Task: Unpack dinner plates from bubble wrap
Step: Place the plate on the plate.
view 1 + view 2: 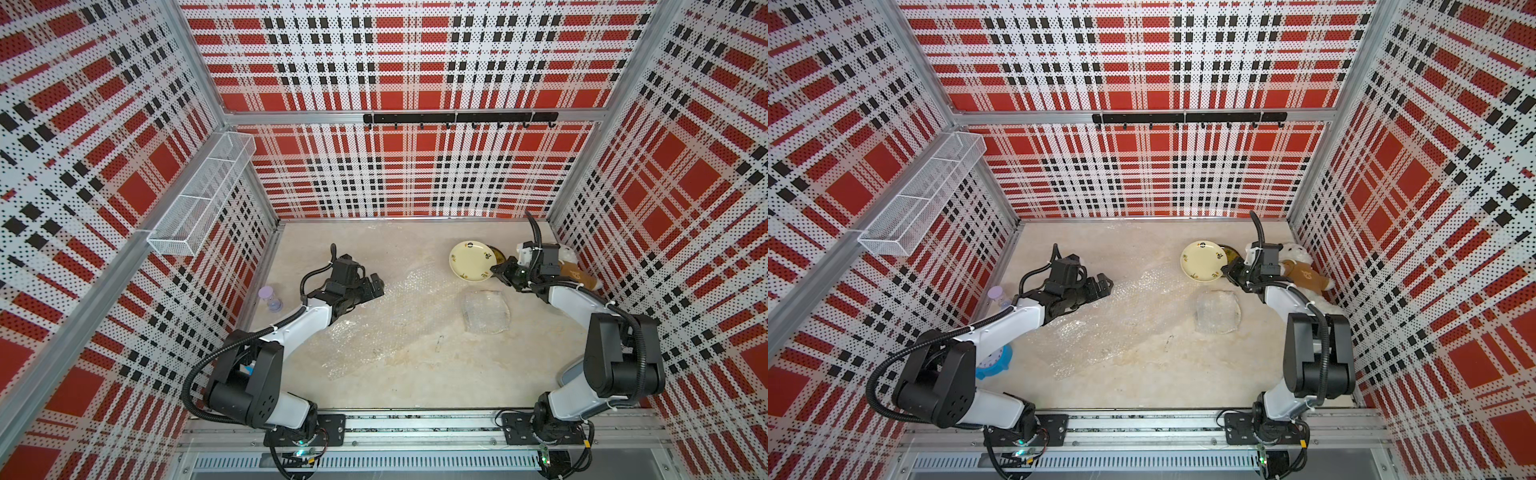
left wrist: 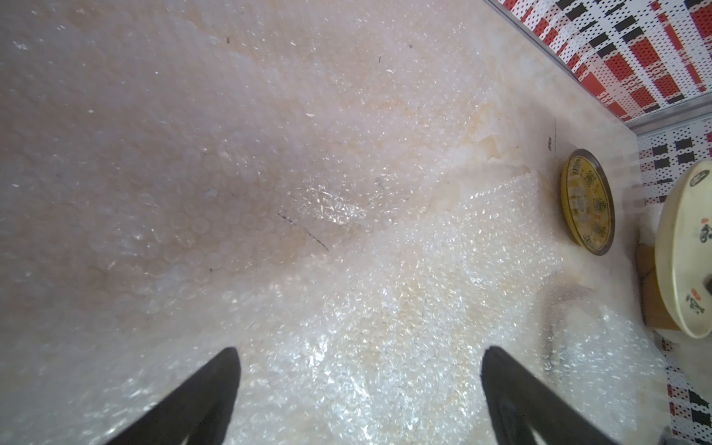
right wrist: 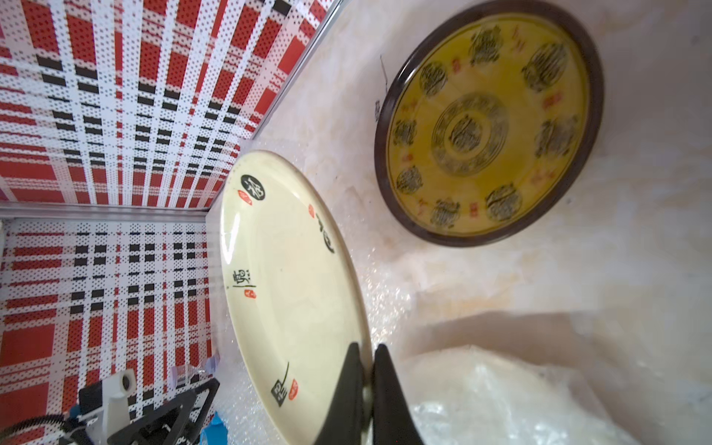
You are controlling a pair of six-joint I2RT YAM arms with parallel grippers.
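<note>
Our right jaws gripped the cream plate (image 3: 293, 269), the dark-rimmed plate (image 3: 489, 123) just beyond them; left jaws gaped free.

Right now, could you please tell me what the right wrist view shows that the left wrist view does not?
Only the right wrist view: the right end effector shut on the rim of the cream plate. Only the left wrist view: the open left end effector. Both: the cream plate, the dark-rimmed yellow plate and bubble wrap.
</note>
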